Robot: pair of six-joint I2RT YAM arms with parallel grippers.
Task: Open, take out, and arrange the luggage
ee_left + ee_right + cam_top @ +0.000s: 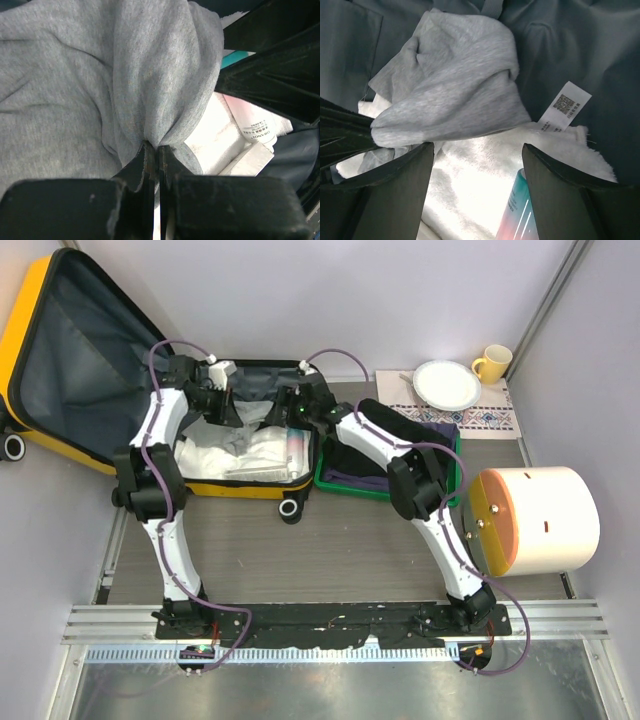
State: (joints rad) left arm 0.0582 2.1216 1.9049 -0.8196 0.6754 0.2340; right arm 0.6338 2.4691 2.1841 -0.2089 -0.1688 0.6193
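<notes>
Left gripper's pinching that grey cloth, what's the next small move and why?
Probably hold the left gripper still and close the right one on the cloth too: the left jaws are shut on a fold of the grey cloth, which lies inside the open luggage on a white towel. The right gripper is open.

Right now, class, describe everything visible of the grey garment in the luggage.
The grey garment is soft, heathered jersey knit, creased and bunched. The left gripper is shut on one fold, pinching it into a ridge. It lies inside the open luggage, over white fluffy fabric, with the open right gripper close by.
</notes>
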